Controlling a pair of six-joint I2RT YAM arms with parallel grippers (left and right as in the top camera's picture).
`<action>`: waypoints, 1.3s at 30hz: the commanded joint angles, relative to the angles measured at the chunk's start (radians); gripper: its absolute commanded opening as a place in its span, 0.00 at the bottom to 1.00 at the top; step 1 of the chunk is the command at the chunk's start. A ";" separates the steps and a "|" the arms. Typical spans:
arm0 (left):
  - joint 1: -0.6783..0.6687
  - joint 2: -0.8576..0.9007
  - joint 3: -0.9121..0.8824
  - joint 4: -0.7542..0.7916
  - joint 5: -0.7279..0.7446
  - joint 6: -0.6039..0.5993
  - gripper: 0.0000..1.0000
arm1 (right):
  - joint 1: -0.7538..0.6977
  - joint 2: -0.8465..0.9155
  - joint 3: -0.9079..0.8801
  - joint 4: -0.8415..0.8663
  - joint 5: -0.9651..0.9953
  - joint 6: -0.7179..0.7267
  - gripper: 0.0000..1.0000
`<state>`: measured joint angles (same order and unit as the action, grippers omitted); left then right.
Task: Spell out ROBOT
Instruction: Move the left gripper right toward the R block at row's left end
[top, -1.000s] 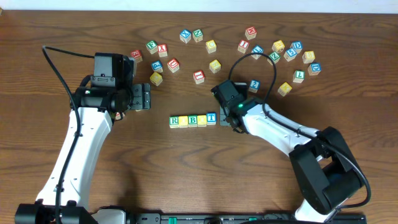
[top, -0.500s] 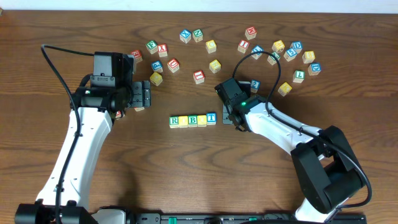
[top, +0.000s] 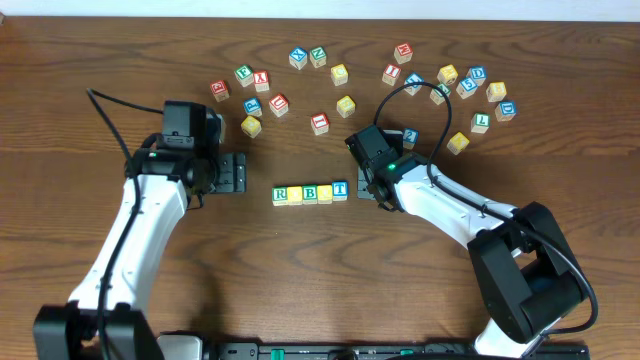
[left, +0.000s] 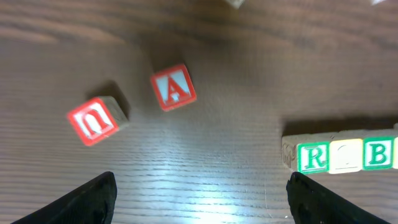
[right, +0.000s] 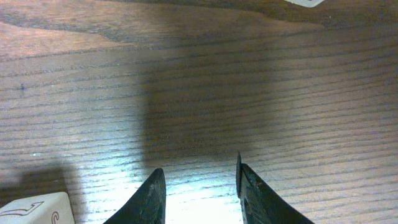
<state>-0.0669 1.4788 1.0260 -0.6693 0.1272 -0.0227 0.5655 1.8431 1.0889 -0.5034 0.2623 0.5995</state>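
Note:
Five cubes lie in a row mid-table: green R (top: 281, 194), a yellow-topped cube (top: 295, 194), green B (top: 310, 193), another yellow-topped cube (top: 325, 192) and blue T (top: 340, 189). My left gripper (top: 237, 172) hovers left of the row, open wide over bare wood (left: 202, 199). Its view catches the R (left: 314, 157), a yellow cube (left: 345, 155) and the B (left: 377, 153) at the right edge. My right gripper (top: 367, 186) sits just right of the T. Its jaws (right: 200, 186) stand a little apart with only table between them.
Many loose letter cubes are scattered along the back, among them the blue "2" cube (top: 409, 137) behind my right wrist, a red-lettered cube (top: 320, 122) and a yellow one (top: 250, 126). Two red-lettered cubes (left: 173, 87) (left: 93, 121) lie ahead of my left gripper.
My left arm has come down and drawn slightly back. My right gripper drew slightly right, away from the T, then stayed still.

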 joint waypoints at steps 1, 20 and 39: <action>0.005 0.044 -0.010 0.002 0.077 -0.009 0.86 | -0.004 0.011 -0.006 0.007 0.016 0.018 0.32; 0.005 0.070 -0.054 0.020 0.144 -0.046 0.86 | -0.003 0.011 -0.006 0.013 0.008 0.017 0.32; 0.002 0.071 -0.132 0.051 -0.008 -0.088 0.86 | -0.003 0.011 -0.006 0.014 0.008 0.018 0.33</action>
<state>-0.0669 1.5452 0.9169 -0.6228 0.1532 -0.0978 0.5655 1.8431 1.0889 -0.4900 0.2611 0.5995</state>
